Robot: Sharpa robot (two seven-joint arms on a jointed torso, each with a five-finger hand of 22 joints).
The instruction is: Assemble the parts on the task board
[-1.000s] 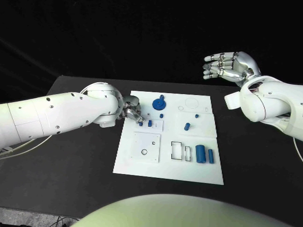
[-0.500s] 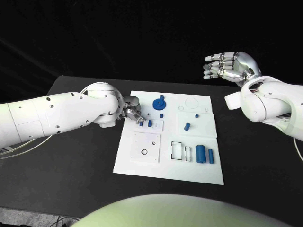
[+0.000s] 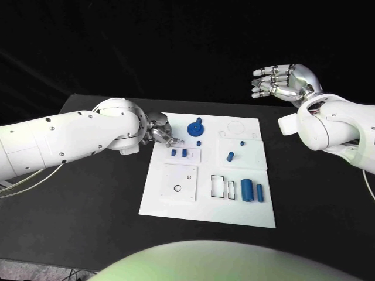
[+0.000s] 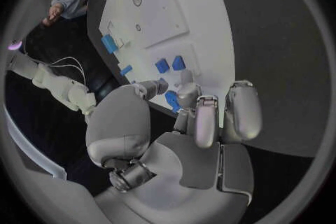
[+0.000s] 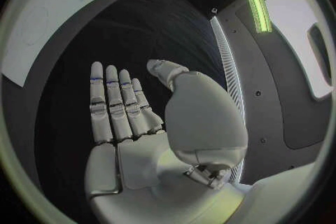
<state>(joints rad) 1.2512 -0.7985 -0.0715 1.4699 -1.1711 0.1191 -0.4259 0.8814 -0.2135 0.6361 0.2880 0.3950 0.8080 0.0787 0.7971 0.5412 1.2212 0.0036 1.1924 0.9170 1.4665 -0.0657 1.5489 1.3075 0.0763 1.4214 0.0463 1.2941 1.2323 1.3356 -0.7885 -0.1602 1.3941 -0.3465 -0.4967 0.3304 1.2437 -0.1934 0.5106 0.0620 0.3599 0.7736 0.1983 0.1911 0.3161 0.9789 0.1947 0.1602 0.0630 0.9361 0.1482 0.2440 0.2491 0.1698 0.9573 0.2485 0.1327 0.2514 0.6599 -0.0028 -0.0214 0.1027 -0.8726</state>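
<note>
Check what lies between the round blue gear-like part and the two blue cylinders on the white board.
A small blue peg lies between the gear-like part and cylinders, head view.

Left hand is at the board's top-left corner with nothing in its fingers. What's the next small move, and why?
Probably ease the left hand down toward the board, reaching right for the small blue part near the round gear-like part. The right hand hovers open, away from the board, so it need not move.

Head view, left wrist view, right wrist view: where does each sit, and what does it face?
Head: above, facing down on the task board, both arms in view.
Left wrist: behind the left robot hand, facing the board.
Right wrist: behind the open right robot hand, raised beside the table.
All three share the round blue part.
</note>
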